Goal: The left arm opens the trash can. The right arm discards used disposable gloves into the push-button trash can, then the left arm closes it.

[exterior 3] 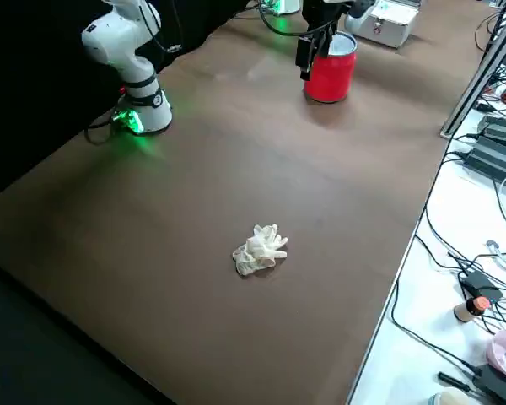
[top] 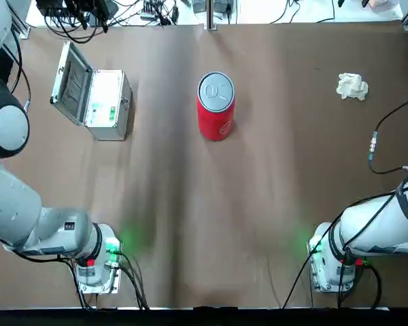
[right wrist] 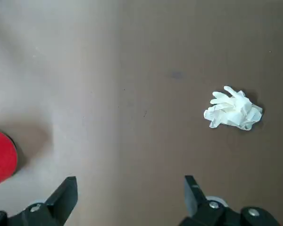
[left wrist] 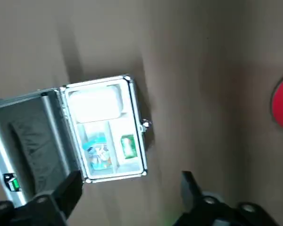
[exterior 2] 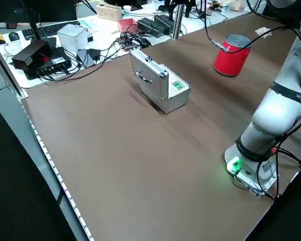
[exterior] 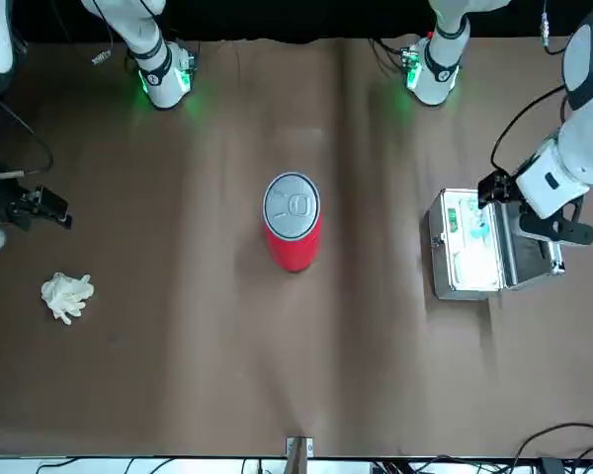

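Trash can: mid-table, lid shut, open room around for you.
Gloves: near table's right edge.
Left gripper: fingers spread, above the open silver case.
Right gripper: fingers spread, empty.

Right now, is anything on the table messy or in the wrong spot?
Only one thing: a crumpled cream-white wad of gloves lies loose on the brown table, far to the robot's right of the upright red trash can, whose silver lid is shut. The silver metal case sits with its lid open. Nothing is spilled or tipped.
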### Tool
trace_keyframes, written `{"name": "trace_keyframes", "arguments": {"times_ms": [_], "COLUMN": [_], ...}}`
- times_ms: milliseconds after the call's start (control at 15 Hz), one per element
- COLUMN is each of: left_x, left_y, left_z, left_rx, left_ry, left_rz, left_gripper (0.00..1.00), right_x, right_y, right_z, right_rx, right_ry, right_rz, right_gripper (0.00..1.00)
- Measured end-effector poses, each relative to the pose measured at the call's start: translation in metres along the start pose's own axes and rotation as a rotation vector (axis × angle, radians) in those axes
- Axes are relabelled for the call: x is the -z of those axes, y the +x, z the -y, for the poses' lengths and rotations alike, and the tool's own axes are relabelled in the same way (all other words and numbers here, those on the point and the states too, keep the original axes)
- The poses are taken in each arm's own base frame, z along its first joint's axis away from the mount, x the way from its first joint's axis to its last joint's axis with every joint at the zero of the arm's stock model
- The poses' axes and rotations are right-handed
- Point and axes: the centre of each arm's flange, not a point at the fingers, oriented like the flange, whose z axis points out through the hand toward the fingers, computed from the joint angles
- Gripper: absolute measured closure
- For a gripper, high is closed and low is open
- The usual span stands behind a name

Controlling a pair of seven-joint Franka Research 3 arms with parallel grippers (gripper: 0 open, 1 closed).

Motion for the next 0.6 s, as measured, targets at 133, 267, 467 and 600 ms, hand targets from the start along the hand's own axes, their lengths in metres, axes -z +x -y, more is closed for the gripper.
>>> {"name": "trace_keyframes", "arguments": {"times_ms": [133,267,467,600], "left_x": [-0.002,-0.004,-0.009,-0.013], "left_y": [-0.002,-0.003,-0.003,-0.004], "left_z": [-0.011,-0.028,-0.072,-0.103], "left_rx": [-0.002,0.006,-0.004,-0.022], "left_ry": [-0.027,-0.049,-0.054,-0.055], "left_rz": [0.022,0.037,0.053,0.062], "left_gripper": [0.25,0.44,0.72,0.90], "right_x": [-0.005,-0.009,-0.011,-0.014], "right_y": [0.003,0.005,0.007,0.013], "right_z": [0.000,0.002,0.000,-0.023], "right_rx": [0.001,0.004,-0.001,-0.038], "right_ry": [0.000,0.001,0.000,-0.002], "right_rz": [0.003,0.005,0.001,-0.027], "right_gripper": [0.00,0.00,0.00,0.00]}}
